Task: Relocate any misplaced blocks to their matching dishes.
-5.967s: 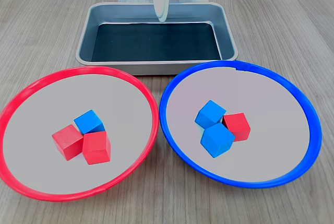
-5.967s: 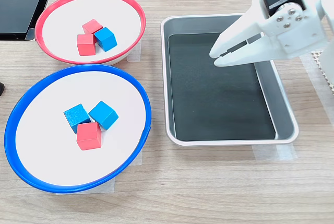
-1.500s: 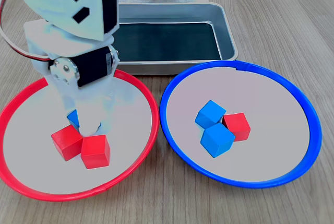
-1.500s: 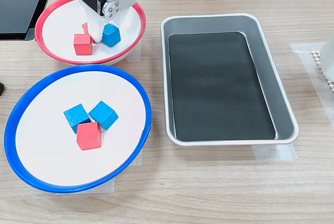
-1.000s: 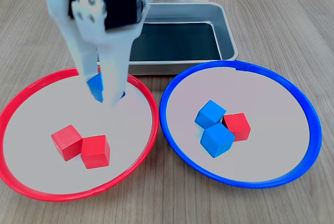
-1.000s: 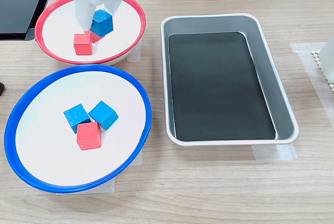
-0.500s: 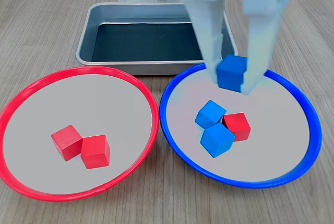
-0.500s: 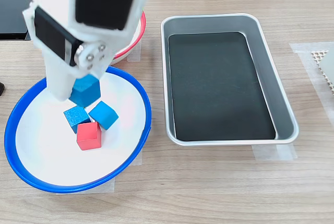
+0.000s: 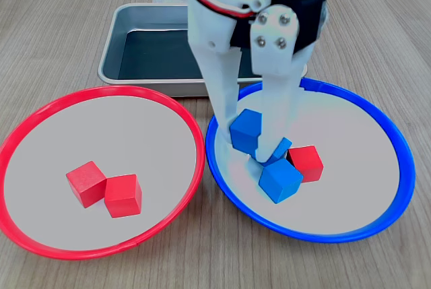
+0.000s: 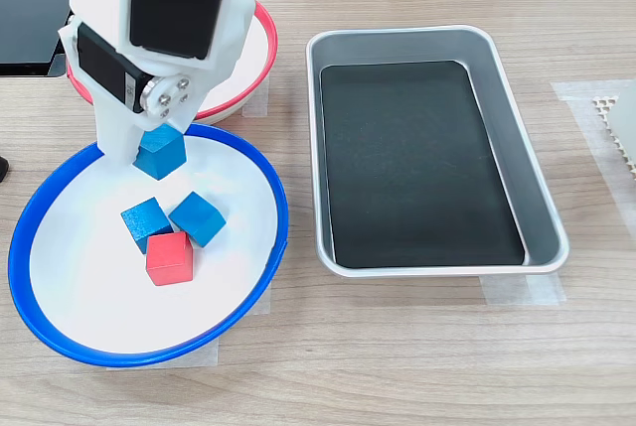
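Placement called for next, by the look of it: lowered gently onto bare grey floor of the blue-rimmed dish (image 9: 377, 117), clear of the cubes already there, then let go only once seated, so nothing bounced or got knocked toward the rim. Best kept level on the way down and withdrawn straight up afterwards.

Fingers (image 9: 254, 142) clenched on a blue block (image 9: 244, 129), seen gripped in both exterior views; block (image 10: 161, 152) hung inside the dish's outline (image 10: 260, 277), low over its floor, though whether touching it could not be told. Held between the two white prongs, one on each side in the first exterior view. Just beside the fingers in that view, two more blue cubes (image 9: 280, 180) and a red block (image 9: 305, 163), the red one misplaced and touching a blue neighbour. Over in the red-rimmed dish (image 9: 40, 245), two red cubes (image 9: 123, 195) touching each other, no blue left among them. Grey metal tray (image 10: 542, 217) on the desk (image 9: 384, 26) behind, empty.
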Action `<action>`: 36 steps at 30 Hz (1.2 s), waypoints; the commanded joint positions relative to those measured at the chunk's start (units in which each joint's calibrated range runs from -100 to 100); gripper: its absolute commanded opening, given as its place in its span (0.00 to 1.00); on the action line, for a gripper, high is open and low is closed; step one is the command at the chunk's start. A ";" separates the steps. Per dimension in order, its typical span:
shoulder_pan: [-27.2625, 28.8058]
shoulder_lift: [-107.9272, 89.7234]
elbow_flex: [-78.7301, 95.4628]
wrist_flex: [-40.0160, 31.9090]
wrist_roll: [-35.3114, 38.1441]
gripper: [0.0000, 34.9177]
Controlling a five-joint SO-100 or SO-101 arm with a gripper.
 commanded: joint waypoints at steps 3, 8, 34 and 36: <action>1.80 2.02 -4.82 -1.24 1.71 0.05; 1.99 2.36 -5.00 -0.25 2.64 0.24; -9.59 -9.07 2.10 10.65 -14.11 0.35; -9.96 -8.73 2.83 10.32 -16.02 0.37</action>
